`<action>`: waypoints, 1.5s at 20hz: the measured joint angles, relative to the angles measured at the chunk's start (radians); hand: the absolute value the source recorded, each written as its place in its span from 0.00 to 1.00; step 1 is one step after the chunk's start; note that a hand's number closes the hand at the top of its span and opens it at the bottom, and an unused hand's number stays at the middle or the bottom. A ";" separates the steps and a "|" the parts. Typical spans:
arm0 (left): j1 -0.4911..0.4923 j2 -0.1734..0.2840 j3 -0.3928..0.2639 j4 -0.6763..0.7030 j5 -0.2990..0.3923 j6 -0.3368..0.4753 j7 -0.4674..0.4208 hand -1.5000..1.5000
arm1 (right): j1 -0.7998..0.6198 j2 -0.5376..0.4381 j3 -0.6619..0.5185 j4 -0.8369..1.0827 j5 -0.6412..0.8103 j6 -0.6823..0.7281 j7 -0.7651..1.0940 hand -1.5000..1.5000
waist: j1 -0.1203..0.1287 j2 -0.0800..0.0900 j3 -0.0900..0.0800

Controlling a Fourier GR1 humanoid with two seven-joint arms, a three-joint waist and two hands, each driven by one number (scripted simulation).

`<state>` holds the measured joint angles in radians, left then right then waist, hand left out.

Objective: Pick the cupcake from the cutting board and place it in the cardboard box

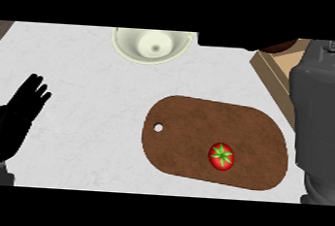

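While the right robot hand (236,40) reaches over the cardboard box (273,73) at far right, its fingers and the cupcake cannot be made out. Left robot hand (16,115) rests open, near left. Tomato (222,156) lies on cutting board (198,131); bowl (151,45) far on the surface (77,104).

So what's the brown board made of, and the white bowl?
The cutting board looks like wood: matte, mottled brown, with a small hanging hole. The bowl looks like glazed ceramic, perhaps plastic: smooth, cream and softly shaded inside. The look alone can't settle it.
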<state>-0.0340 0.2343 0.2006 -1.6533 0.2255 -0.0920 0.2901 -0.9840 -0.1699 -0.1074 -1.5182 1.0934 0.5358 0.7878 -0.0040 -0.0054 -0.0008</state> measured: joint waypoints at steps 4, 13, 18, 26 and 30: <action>-0.003 -0.003 -0.002 0.004 -0.005 0.000 0.004 0.50 | -0.042 -0.060 -0.044 -0.011 0.020 0.000 0.034 1.00 | 0.003 0.002 0.000; 0.000 -0.014 -0.003 -0.009 -0.007 -0.006 0.001 0.50 | -0.011 -0.217 -0.128 0.074 0.013 -0.031 -0.037 1.00 | 0.008 0.005 0.001; 0.017 -0.011 0.008 -0.021 0.002 -0.021 -0.003 0.50 | 0.017 -0.298 -0.167 0.177 -0.013 -0.093 -0.151 1.00 | 0.011 0.006 0.001; -0.010 -0.020 0.004 -0.008 -0.012 -0.013 0.002 0.50 | 0.092 -0.327 -0.190 0.365 -0.020 -0.294 -0.309 1.00 | 0.014 0.008 0.001; -0.031 -0.010 0.020 0.019 -0.005 -0.021 -0.002 0.50 | 0.132 -0.324 -0.217 0.454 -0.051 -0.363 -0.379 1.00 | 0.013 0.009 0.001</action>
<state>-0.0655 0.2243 0.2203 -1.6343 0.2202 -0.1127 0.2881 -0.8519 -0.4936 -0.3239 -1.0647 1.0423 0.1733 0.4088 0.0093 0.0033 0.0002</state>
